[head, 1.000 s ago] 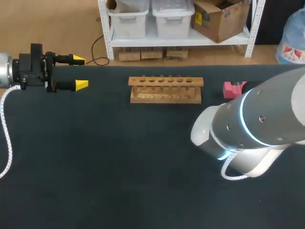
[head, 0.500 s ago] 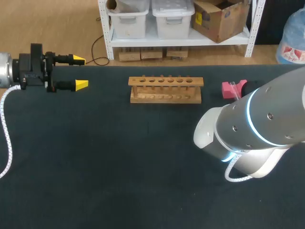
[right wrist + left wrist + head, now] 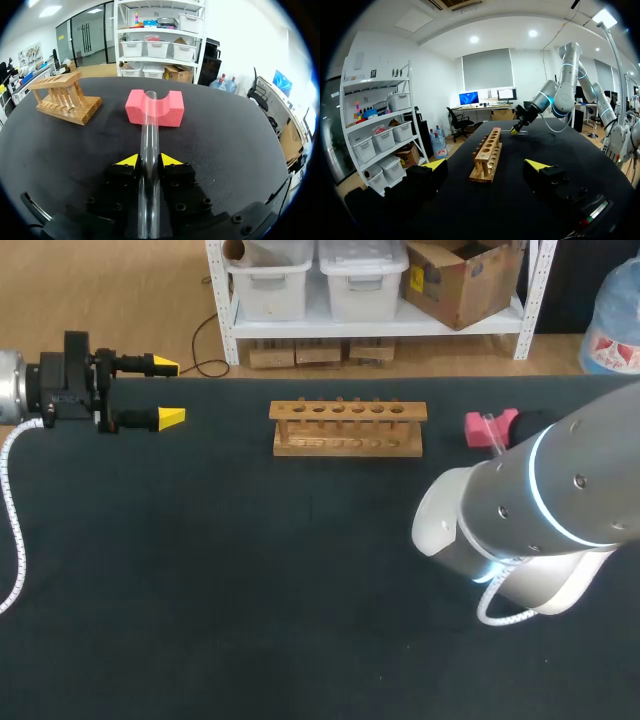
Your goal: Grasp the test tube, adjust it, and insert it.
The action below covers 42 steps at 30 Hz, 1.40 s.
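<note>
1. The right tool (image 3: pixel 149 160) is clenched on a clear glass test tube (image 3: pixel 149 125): its two yellow tips press on the tube from both sides.
2. The tube lies level along the line of the fingers. One part runs back between the black finger bodies, and the other part reaches out ahead of the tips.
3. The open front end of the tube rests in the round groove on top of a pink foam block (image 3: pixel 154 107), just ahead of the tool.
4. The block stands on the dark bench (image 3: pixel 200 570), in its far right part. In the head view the big grey and white right arm (image 3: pixel 540 530) hides its own tool.
5. A light wooden rack with a row of holes (image 3: pixel 347 427) stands in the far middle of the bench, to the left of the pink block and apart from it.
6. The left tool (image 3: pixel 168 392) is at the far left of the bench, well apart from the rack and the tube. Its fingers are released and spread wide, with nothing between them, and they point toward the rack.
</note>
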Motion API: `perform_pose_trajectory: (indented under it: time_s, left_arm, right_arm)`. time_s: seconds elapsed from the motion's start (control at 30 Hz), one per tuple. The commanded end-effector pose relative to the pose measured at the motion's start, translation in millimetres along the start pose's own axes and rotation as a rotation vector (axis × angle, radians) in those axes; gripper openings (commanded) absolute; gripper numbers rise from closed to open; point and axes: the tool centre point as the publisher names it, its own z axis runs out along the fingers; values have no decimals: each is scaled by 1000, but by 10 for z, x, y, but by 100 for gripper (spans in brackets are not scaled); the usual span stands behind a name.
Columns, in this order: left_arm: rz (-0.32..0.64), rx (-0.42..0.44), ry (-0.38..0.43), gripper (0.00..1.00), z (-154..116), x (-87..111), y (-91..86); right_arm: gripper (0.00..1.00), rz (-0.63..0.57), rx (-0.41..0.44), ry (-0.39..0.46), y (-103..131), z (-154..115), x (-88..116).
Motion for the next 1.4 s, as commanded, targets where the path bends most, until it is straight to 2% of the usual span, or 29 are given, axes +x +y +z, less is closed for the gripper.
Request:
perform_pose_trajectory:
  time_s: [0.03, 0.37, 0.4, 0.43, 0.47, 0.5, 0.53, 0.8, 0.83, 0.87, 0.9, 0.93, 1.07, 1.17, 1.4]
  left_arm:
    - [3, -4, -3, 100, -5, 8, -13]
    - [3, -4, -3, 100, -5, 8, -13]
    - [3, -4, -3, 100, -5, 8, -13]
    - [3, -4, -3, 100, -5, 8, -13]
    - [3, -4, -3, 100, -5, 8, -13]
    - [3, -4, -3, 100, -5, 8, -13]
    - [3, -4, -3, 100, -5, 8, -13]
    - [3, -4, -3, 100, -5, 8, -13]
    - [3, -4, -3, 100, -5, 8, -13]
    - [3, -4, -3, 100, -5, 8, -13]
    - [3, -4, -3, 100, -5, 8, -13]
    - [3, -4, -3, 100, -5, 8, -13]
    - [3, -4, -3, 100, -5, 8, -13]
    - [3, -4, -3, 100, -5, 8, -13]
    - [3, -4, -3, 100, -5, 8, -13]
  right_arm:
    - [0, 5, -14, -8, -50, 15, 6]
    - [0, 4, -28, 9, -43, 24, -4]
    - [31, -2, -36, 16, -36, 28, 0]
    - [52, -5, -35, 18, -29, 31, 4]
    - [81, -12, -39, 23, -25, 33, 7]
    - [98, -26, -43, 27, -22, 36, 9]
    - [100, -44, -49, 32, -18, 38, 11]
    - [100, -73, -66, 42, -26, 54, 22]
    - [97, -76, -69, 44, -28, 57, 22]
    - [83, -79, -74, 46, -28, 61, 23]
    - [62, -84, -77, 48, -26, 67, 26]
    - [53, -93, -80, 52, -24, 76, 34]
    - [45, -105, -95, 57, -31, 94, 54]
    - [34, -114, -102, 62, -44, 102, 69]
    - [27, -124, -114, 71, -55, 107, 92]
